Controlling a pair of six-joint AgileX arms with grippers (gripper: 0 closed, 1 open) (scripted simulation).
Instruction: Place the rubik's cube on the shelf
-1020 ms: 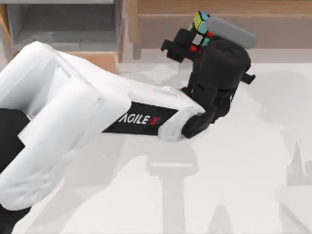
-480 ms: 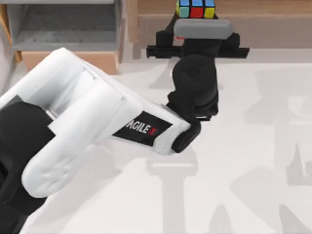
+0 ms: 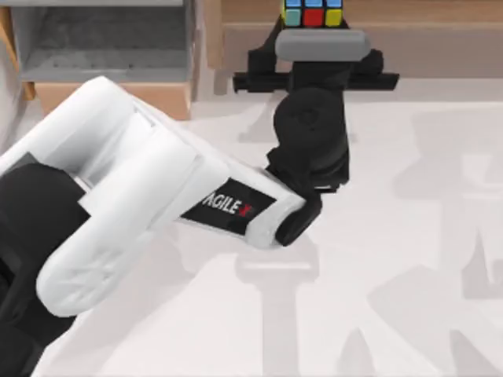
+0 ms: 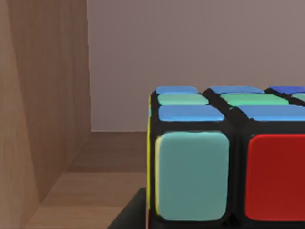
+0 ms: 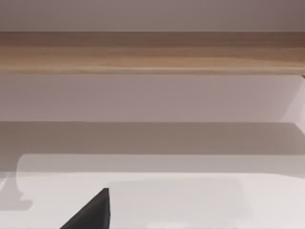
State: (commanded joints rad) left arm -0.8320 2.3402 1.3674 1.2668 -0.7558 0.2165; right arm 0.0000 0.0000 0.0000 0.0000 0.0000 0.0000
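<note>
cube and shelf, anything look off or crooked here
Nothing stands out. The cube sits square to the shelf, level over its wooden ledge in the left wrist view, with the left claw right behind it. No damage or spill shows on the table.

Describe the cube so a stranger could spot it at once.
Find the long wooden shelf along the table's far edge. The cube sits over it, just ahead of the left gripper. Its bright blue, red and yellow squares, split by black lines, stand out against plain wood.
</note>
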